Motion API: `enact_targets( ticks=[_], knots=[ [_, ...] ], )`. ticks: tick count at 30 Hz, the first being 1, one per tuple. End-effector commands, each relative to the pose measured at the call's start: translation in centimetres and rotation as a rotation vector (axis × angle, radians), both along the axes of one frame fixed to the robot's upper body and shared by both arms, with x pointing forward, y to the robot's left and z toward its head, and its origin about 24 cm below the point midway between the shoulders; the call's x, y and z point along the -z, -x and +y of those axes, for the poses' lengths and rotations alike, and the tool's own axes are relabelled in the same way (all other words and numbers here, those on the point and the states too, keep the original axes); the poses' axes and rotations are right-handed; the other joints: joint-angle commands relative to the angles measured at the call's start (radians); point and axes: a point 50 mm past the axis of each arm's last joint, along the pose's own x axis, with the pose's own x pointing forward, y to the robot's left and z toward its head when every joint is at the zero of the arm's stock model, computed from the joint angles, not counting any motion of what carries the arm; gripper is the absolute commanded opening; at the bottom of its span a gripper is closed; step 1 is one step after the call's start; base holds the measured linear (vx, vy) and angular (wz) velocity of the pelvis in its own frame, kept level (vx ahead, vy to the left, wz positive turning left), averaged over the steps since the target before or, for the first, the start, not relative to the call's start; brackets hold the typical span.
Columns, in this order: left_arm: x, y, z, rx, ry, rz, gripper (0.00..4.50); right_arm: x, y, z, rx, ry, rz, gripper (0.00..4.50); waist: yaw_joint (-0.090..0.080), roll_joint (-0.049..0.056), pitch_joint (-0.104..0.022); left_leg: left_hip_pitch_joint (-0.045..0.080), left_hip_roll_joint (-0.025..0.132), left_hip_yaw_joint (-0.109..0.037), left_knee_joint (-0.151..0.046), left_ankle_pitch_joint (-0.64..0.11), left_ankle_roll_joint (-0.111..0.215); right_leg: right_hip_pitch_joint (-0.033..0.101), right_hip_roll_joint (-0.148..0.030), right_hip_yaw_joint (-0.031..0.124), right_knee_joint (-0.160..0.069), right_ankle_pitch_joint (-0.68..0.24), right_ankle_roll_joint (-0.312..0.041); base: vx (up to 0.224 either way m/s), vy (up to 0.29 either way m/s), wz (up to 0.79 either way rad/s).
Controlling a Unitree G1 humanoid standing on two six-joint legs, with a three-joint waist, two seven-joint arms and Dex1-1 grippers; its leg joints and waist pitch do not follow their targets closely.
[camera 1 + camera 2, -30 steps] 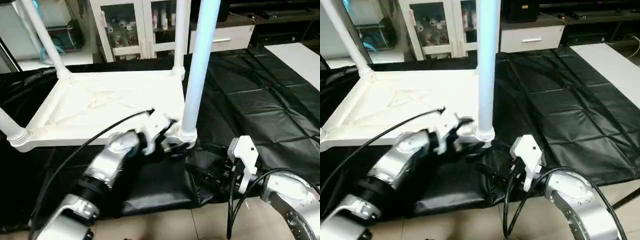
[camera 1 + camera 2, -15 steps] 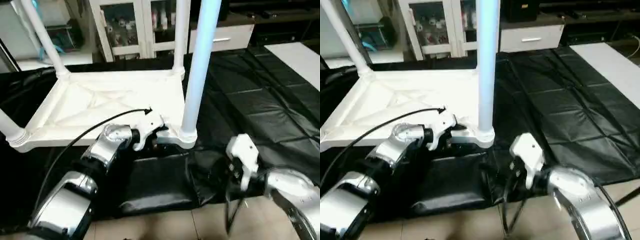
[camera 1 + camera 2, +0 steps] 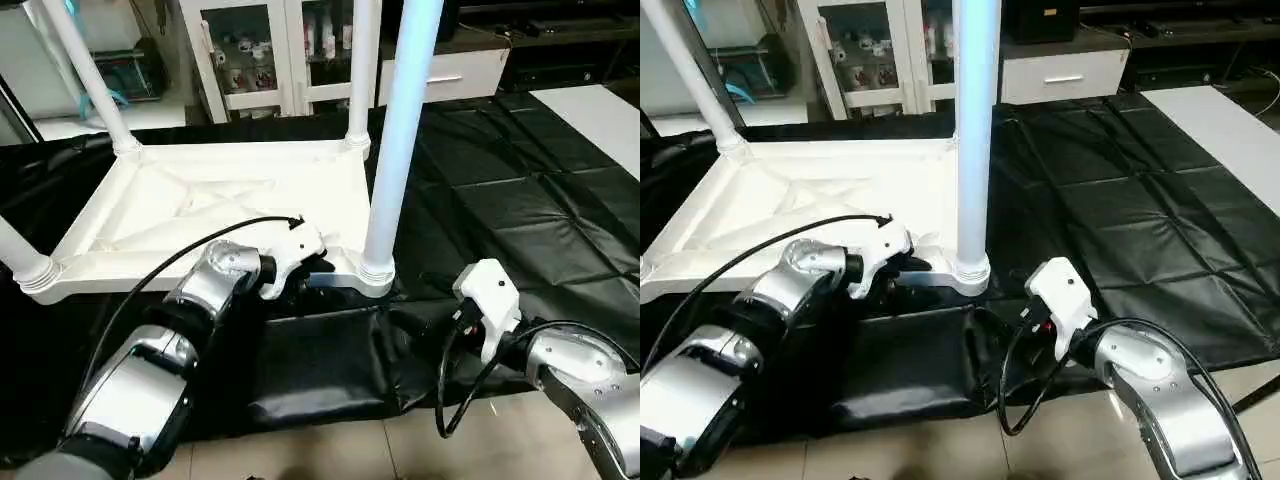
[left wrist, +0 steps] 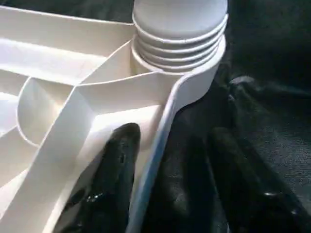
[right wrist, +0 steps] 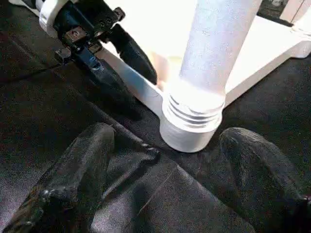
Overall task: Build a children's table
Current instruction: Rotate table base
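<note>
The children's table lies upside down on the black cloth: a white ribbed tabletop (image 3: 200, 200) with a leg standing in each corner socket. The near right leg (image 3: 400, 130) rises tall in front of me. My left gripper (image 4: 172, 136) straddles the tabletop's near rim just beside that leg's socket (image 4: 180, 43). One finger (image 4: 119, 160) rests inside against the rim; the other stands a little off its outer face. My right gripper (image 5: 167, 138) is low on the cloth, short of the same socket, fingers (image 5: 87, 160) spread wide and holding nothing.
Black cloth (image 3: 520, 200) covers the work table and bunches in a fold (image 3: 320, 370) at the front edge, with tiled floor below. White cabinets (image 3: 280, 50) stand behind. A white surface (image 3: 600, 110) lies at the far right. Cables loop from both wrists.
My left gripper has slid left along the near rim from the socket and its fingers have narrowed around the rim. The right gripper has stayed wide open near the socket.
</note>
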Motion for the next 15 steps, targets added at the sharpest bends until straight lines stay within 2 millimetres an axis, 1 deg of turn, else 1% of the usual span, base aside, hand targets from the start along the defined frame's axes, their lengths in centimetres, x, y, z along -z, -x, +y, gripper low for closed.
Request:
enact_targets(
  ticks=[1,2,3,5,6,7,8,9,12,13,15],
  knots=[
    [-0.22,-0.4,0.04,-0.01,-0.043,-0.037,2.18,-0.23,-0.24,0.06,0.002,0.015,-0.008,3.79,0.002,-0.017,-0.057,0.022,0.042,-0.024,-0.077,-0.272,0.071,0.042,-0.026,0.012,-0.062,-0.182,-0.266,0.0,0.0,0.0],
    [-0.22,-0.4,0.04,-0.01,-0.043,-0.037,2.02,-0.23,-0.24,0.06,0.002,0.015,-0.008,3.79,0.001,-0.017,-0.059,0.022,0.041,-0.024,-0.075,-0.271,0.072,0.042,-0.025,0.011,-0.062,-0.179,-0.265,0.0,0.0,0.0],
    [-0.09,-0.44,0.03,-0.013,-0.063,-0.04,2.02,-0.23,-0.23,0.12,-0.002,0.015,-0.009,3.79,0.002,-0.017,-0.059,0.022,0.042,-0.024,-0.076,-0.269,0.072,0.042,-0.026,0.012,-0.061,-0.177,-0.266,0.0,0.0,0.0],
    [0.01,-0.45,0.04,-0.012,-0.081,-0.04,1.8,-0.23,-0.21,0.17,-0.006,0.015,-0.01,3.79,0.001,-0.017,-0.058,0.023,0.042,-0.024,-0.076,-0.268,0.073,0.041,-0.026,0.012,-0.062,-0.178,-0.265,0.0,0.0,0.0],
    [0.07,-0.43,0.07,-0.005,-0.094,-0.039,1.8,-0.24,-0.2,0.19,-0.008,0.015,-0.01,3.79,0.001,-0.017,-0.058,0.022,0.042,-0.024,-0.076,-0.27,0.072,0.041,-0.025,0.012,-0.063,-0.182,-0.263,0.0,0.0,0.0],
    [0.16,-0.4,0.11,0.009,-0.119,-0.032,1.59,-0.24,-0.13,0.2,-0.013,0.017,-0.011,3.79,0.001,-0.016,-0.057,0.022,0.042,-0.024,-0.077,-0.273,0.071,0.04,-0.026,0.012,-0.064,-0.184,-0.263,0.0,0.0,0.0],
    [0.24,-0.37,0.2,0.022,-0.145,-0.025,1.59,-0.23,-0.05,0.2,-0.017,0.018,-0.012,3.79,0.001,-0.016,-0.057,0.022,0.042,-0.024,-0.077,-0.275,0.07,0.041,-0.025,0.012,-0.063,-0.184,-0.263,0.0,0.0,0.0],
    [0.25,-0.37,0.24,0.025,-0.154,-0.024,1.51,-0.22,-0.02,0.21,-0.018,0.019,-0.012,3.79,0.0,-0.014,-0.057,0.023,0.043,-0.024,-0.078,-0.282,0.066,0.04,-0.025,0.012,-0.064,-0.188,-0.263,0.0,0.0,0.0],
    [0.28,-0.38,0.35,0.029,-0.169,-0.022,1.26,-0.2,0.02,0.25,-0.02,0.019,-0.013,3.79,0.0,-0.014,-0.058,0.022,0.043,-0.025,-0.078,-0.279,0.065,0.042,-0.026,0.012,-0.062,-0.165,-0.27,0.0,0.0,0.0],
    [0.27,-0.41,0.45,0.026,-0.175,-0.015,1.2,-0.2,0.05,0.3,-0.022,0.016,-0.014,3.79,0.001,-0.011,-0.057,0.022,0.043,-0.025,-0.078,-0.279,0.066,0.042,-0.026,0.012,-0.061,-0.163,-0.273,0.0,0.0,0.0],
    [0.31,-0.46,0.57,0.009,-0.174,0.001,1.09,-0.19,0.07,0.32,-0.02,0.014,-0.016,3.79,0.0,-0.013,-0.057,0.024,0.043,-0.025,-0.078,-0.285,0.065,0.041,-0.026,0.012,-0.061,-0.164,-0.276,0.0,0.0,0.0]
  ],
)
